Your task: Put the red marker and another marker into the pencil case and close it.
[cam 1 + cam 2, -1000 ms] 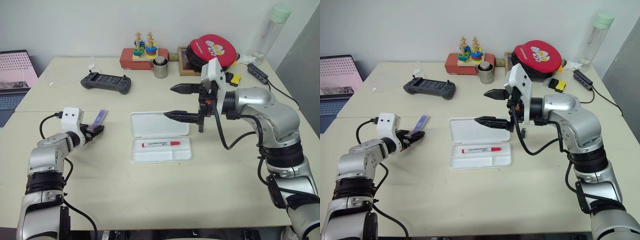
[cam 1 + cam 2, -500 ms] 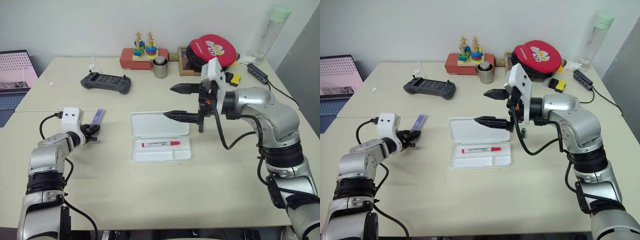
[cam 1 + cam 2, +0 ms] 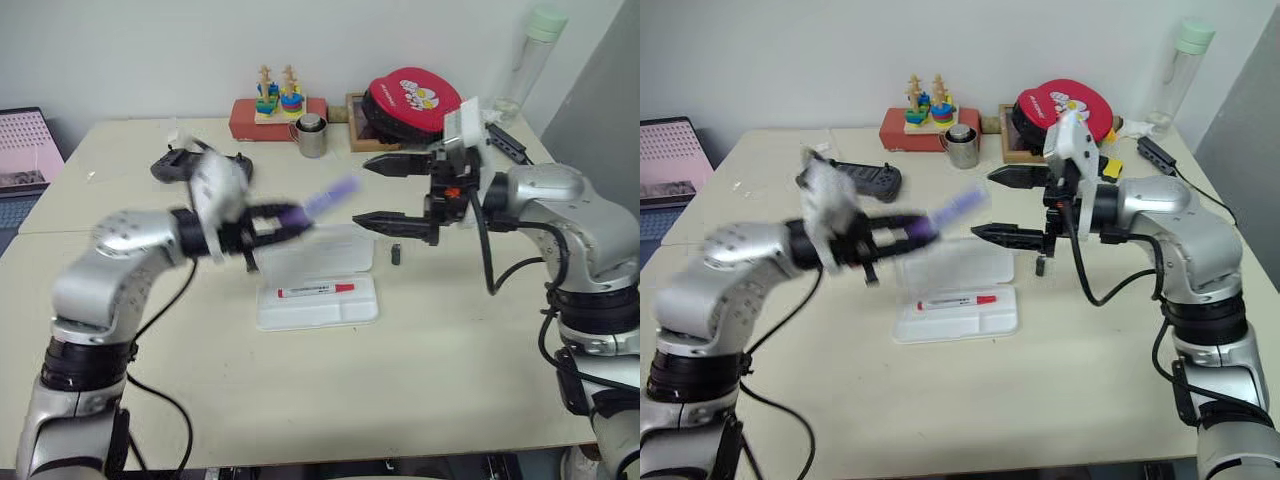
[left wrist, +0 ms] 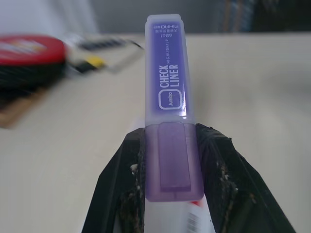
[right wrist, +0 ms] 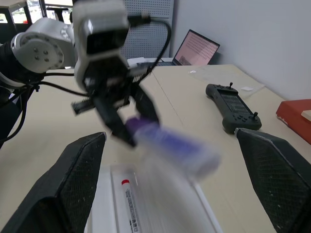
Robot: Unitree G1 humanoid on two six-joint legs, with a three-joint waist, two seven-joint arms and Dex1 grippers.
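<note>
The left tool now carries the purple marker, lifted off the desk, above the pencil case.

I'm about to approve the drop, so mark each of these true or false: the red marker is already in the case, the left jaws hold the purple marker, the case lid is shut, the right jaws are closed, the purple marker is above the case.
1. The red marker lies in the pencil case: true.
2. The left gripper holds the purple marker: true, its jaws are clamped on one end.
3. The case lid is shut: false, it lies open with the tray showing.
4. The right gripper is closed: false, its jaws stand wide apart and hold nothing.
5. The purple marker is in the air over the case: true, it has not been set down.
</note>
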